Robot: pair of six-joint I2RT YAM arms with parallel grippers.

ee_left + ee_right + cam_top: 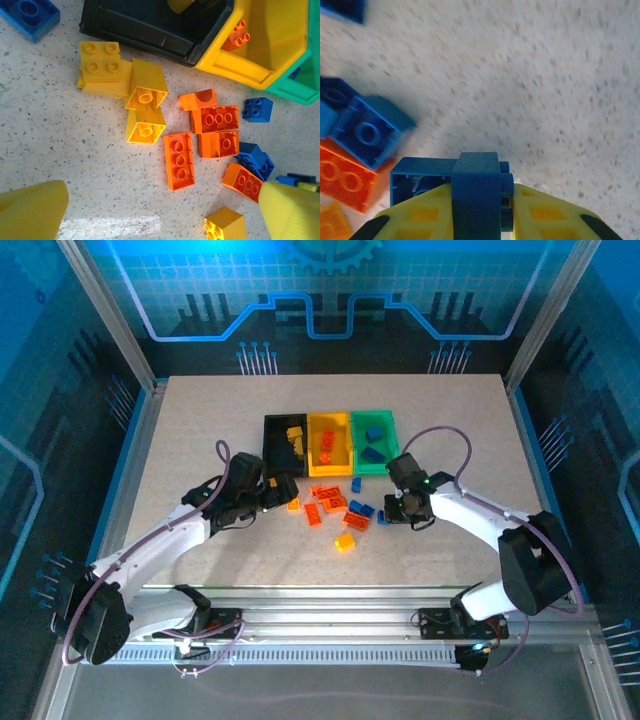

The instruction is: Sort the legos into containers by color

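Tabletop (200, 430) of pale speckled stone seen from above, with two white robot arms reaching in from the near edge; three joined containers sit in a row toward the far middle: a black bin (269, 445) on the left, a yellow bin (330, 472) in the centre, a green bin (372, 414) on the right. Yellow bricks (294, 435) lie in the black bin; orange-red bricks (327, 443) lie in the yellow bin; blue bricks (373, 435) lie in the green bin.

Loose legos (330, 502) are scattered on the table just near of the bins, between the two arms; most are orange-red, with a few blue on the right, a few yellow on the left and one yellow nearest the arm bases.

The left gripper (283, 490) hovers at the left end of this scatter, just near of the black bin; its wrist view shows its yellow fingers (32, 210) spread wide at the bottom corners, holding nothing; below it lie a clump of yellow pieces (145, 92), several orange pieces (179, 160) and a small blue piece (257, 109) beside the yellow bin's corner.

The right gripper (388, 512) is at the right end of the scatter, near of the green bin; its wrist view shows its yellow fingers (550, 215) closed narrowly on a blue brick (475, 185), pinched between them; another blue lego (367, 132) lies on the table to the left, touching an orange one (345, 177).
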